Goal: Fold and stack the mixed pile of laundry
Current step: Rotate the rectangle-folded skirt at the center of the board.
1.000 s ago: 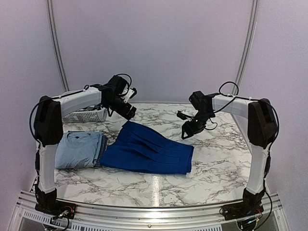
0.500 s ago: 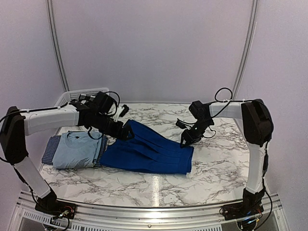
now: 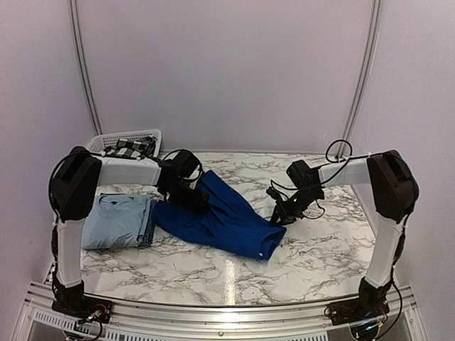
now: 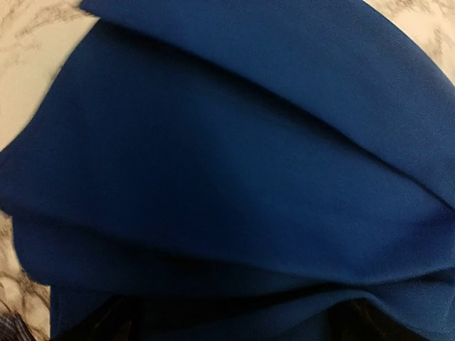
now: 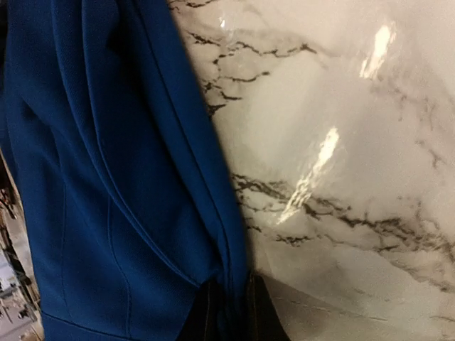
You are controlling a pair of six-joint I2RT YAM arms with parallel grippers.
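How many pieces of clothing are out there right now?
4: a royal-blue skirt mid-table, a pale blue T-shirt to its left, a navy checked cloth peeking out under that, and a black-and-white check shirt in the white basket. More may hide there.

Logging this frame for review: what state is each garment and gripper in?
royal-blue skirt: rumpled, not neatly folded
pale blue T-shirt: folded flat
buffalo-check flannel shirt: bunched in the basket
right gripper: shut on royal-blue skirt
left gripper: at the skirt, grip hidden by cloth
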